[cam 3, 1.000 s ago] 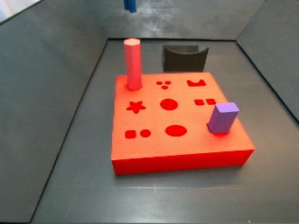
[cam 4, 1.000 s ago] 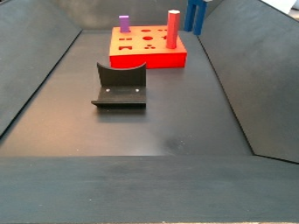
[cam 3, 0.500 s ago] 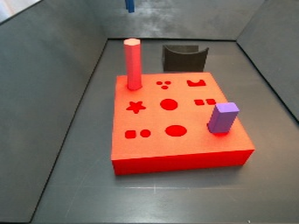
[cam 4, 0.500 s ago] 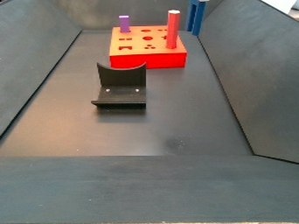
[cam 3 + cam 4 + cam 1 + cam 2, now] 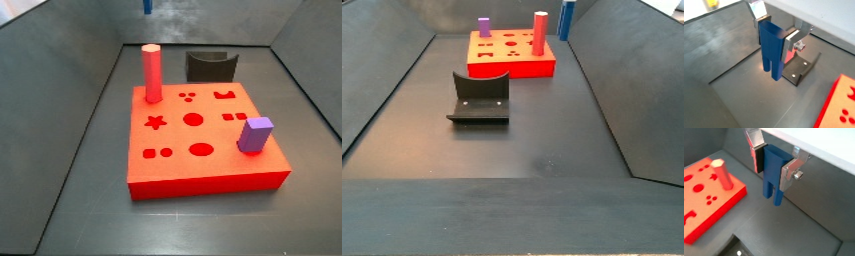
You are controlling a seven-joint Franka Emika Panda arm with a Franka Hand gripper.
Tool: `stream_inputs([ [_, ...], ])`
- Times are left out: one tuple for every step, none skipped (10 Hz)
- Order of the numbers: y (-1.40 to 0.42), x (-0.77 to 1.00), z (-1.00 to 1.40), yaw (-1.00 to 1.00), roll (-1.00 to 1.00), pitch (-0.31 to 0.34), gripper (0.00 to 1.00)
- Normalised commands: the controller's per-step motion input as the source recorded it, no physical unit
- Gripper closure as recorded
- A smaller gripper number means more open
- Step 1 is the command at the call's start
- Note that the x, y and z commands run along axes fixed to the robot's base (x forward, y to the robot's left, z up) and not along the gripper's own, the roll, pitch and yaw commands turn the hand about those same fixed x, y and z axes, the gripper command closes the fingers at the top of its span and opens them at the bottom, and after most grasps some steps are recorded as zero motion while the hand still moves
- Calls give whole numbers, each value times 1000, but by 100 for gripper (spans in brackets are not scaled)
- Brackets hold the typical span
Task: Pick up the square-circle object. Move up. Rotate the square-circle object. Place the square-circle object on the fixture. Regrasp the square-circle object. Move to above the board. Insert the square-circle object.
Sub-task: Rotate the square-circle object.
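The square-circle object (image 5: 771, 50) is a dark blue block with two short legs. It hangs upright, legs down, well above the floor. My gripper (image 5: 775, 31) is shut on its upper part, and both wrist views show this same grip (image 5: 772, 163) on the block (image 5: 771, 177). In both side views only the block shows, at the top edge (image 5: 148, 6) (image 5: 567, 18), beyond the board's far side in one and right of the board in the other. The fixture (image 5: 210, 66) (image 5: 480, 97) stands on the floor beside the board (image 5: 201, 150) (image 5: 509, 68), and below the block in a wrist view (image 5: 801, 69).
A tall red post (image 5: 152, 73) (image 5: 723, 173) and a purple block (image 5: 255, 134) (image 5: 482, 25) stand in the red board. Sloping dark walls enclose the floor on all sides.
In a side view the blue block looks slightly narrower than a second ago. The board, post, purple block and fixture have not moved.
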Motion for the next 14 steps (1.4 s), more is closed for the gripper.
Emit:
stream_inputs([
  [13, 12, -5, -1000, -37, 31, 100],
  [13, 12, -5, -1000, -41, 34, 100],
  [13, 12, -5, -1000, -45, 38, 100],
  [13, 12, -5, -1000, -50, 41, 100],
  [13, 12, -5, -1000, -55, 46, 100],
  [13, 12, -5, -1000, -64, 53, 100],
  [14, 13, -4, -1000, -73, 60, 100],
  [13, 13, -4, -1000, -91, 75, 100],
  [14, 13, -3, -1000, -103, 84, 100],
  [0, 0, 0, -1000, -36, 29, 100],
  [1, 1, 1, -1000, -38, 31, 100],
  [2, 2, 2, -1000, -42, 34, 100],
  [3, 2, 2, -1000, -45, 36, 100],
  [7, 1, 2, -1000, -52, 42, 100],
])
